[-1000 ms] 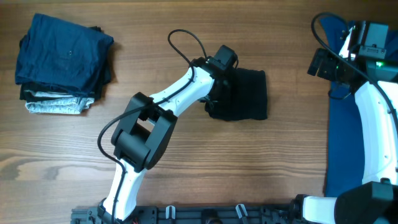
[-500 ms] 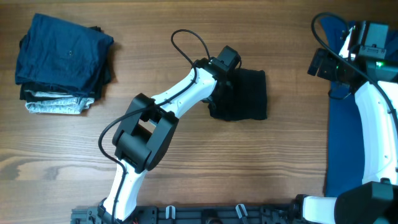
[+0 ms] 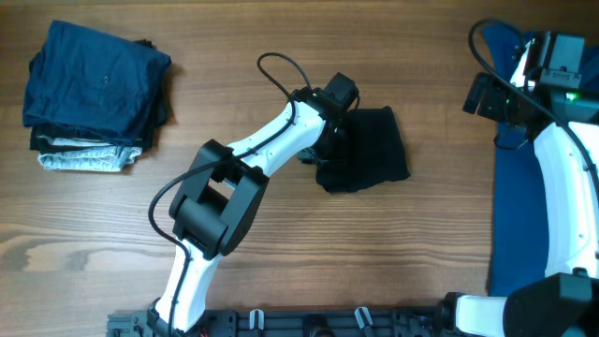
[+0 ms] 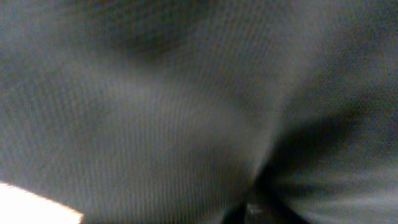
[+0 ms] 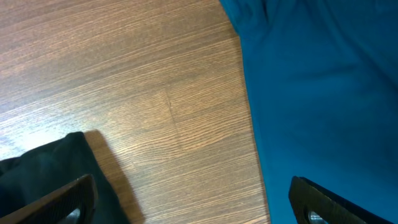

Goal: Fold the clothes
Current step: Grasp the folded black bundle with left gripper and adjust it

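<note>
Black shirt (image 3: 367, 150) lies folded on the counter (image 3: 281, 253), with a finished stack (image 3: 94, 94) well apart; blue shirt (image 3: 510, 215) not yet folded. Left claw (image 3: 329, 140): cannot tell; right claw (image 5: 193, 202) gapes, empty.

You have a wood-grain bench (image 3: 421, 253) carrying three things. A stack of folded clothes (image 3: 94, 94), navy on top, lies at its far left. A folded black shirt (image 3: 370, 150) sits near the middle, and a blue shirt (image 3: 513, 229) lies spread along its right edge.
</note>
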Controlling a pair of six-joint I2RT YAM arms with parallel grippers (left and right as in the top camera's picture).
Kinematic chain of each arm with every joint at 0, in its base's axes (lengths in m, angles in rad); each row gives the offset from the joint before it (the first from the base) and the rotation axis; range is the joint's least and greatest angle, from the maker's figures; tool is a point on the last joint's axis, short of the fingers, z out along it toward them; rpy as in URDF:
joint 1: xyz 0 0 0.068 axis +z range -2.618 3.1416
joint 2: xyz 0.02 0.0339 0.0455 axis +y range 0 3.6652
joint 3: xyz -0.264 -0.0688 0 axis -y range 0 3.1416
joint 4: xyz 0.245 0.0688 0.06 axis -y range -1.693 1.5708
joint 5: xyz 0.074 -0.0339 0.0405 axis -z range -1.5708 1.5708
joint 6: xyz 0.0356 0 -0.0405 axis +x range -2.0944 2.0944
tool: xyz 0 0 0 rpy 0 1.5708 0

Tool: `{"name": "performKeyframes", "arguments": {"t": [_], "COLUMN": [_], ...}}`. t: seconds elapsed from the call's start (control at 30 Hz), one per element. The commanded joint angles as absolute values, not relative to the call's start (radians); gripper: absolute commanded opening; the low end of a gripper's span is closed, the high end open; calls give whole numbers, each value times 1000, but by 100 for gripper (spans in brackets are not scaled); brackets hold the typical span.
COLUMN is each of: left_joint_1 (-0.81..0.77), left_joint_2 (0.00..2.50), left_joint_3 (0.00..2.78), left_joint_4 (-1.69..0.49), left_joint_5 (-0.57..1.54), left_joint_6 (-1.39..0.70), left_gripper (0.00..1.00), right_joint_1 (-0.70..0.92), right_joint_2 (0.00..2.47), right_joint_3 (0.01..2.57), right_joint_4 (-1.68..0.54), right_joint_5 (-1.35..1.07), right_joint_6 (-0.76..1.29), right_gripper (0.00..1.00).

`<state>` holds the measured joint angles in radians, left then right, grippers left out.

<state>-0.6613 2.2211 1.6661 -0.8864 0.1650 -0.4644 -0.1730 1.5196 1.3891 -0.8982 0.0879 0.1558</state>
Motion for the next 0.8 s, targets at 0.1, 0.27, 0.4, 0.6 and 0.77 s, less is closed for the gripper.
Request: {"name": "performKeyframes", "arguments": {"t": [0.1, 0.27, 0.4, 0.6, 0.77], "left_joint_1": [-672, -652, -652, -629, -602], "left_joint_2": [2270, 2233, 2170, 2130, 2059], "left_joint_3": [1636, 1636, 1637, 1637, 1637], "left_joint_4": [-906, -904, -868, -910, -964], "left_joint_5": [193, 23, -91, -88, 95], "left_joint_6": [-456, -449, -423, -423, -424], "left_gripper": [4, 4, 4, 61, 87], "right_joint_1": [-171, -171, -171, -171, -171], "right_joint_2": [1522, 1522, 1522, 1522, 1522], "right_joint_3": [1382, 1382, 1382, 1382, 1382], "right_joint_4": [-898, -898, -898, -898, -898], "right_joint_5": [106, 106, 105, 106, 106], "right_joint_6": [157, 157, 157, 157, 157], "right_gripper": [100, 100, 100, 100, 99]}}
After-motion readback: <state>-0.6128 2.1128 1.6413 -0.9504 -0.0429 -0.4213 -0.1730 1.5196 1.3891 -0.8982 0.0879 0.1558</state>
